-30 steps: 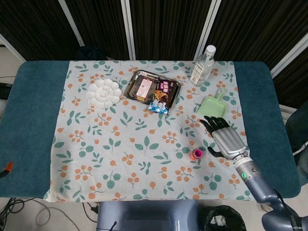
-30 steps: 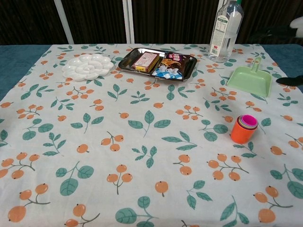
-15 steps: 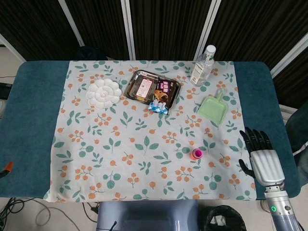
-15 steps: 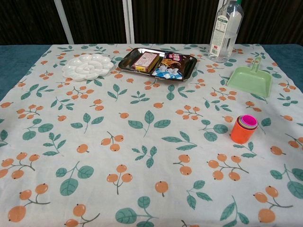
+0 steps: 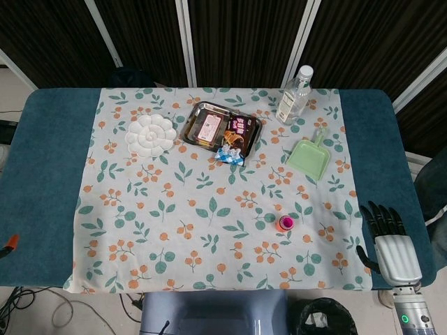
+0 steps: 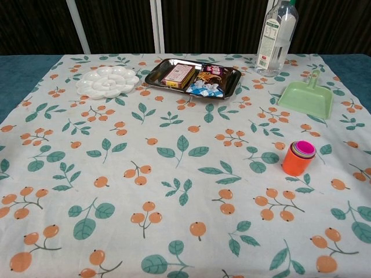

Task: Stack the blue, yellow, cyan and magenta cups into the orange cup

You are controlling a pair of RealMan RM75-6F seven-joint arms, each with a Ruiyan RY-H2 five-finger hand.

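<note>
We see a blue worktop (image 5: pixel 49 167) with a leafy cloth (image 5: pixel 174 209) and dark curtains (image 5: pixel 237 35) behind, a bottle (image 5: pixel 294 94), a green dustpan (image 5: pixel 311 155) and a snack tray (image 5: pixel 222 130) far back, and the orange cup (image 6: pixel 298 158) with the magenta cup (image 6: pixel 304 148) on top, well apart from our right hand (image 5: pixel 390 241), whose fingers (image 5: pixel 380 216) are apart and hold nothing.

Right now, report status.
Right hand open, off the cloth. Left hand unseen. Magenta cup tops the nest in the orange cup. Nothing obstructing.
</note>
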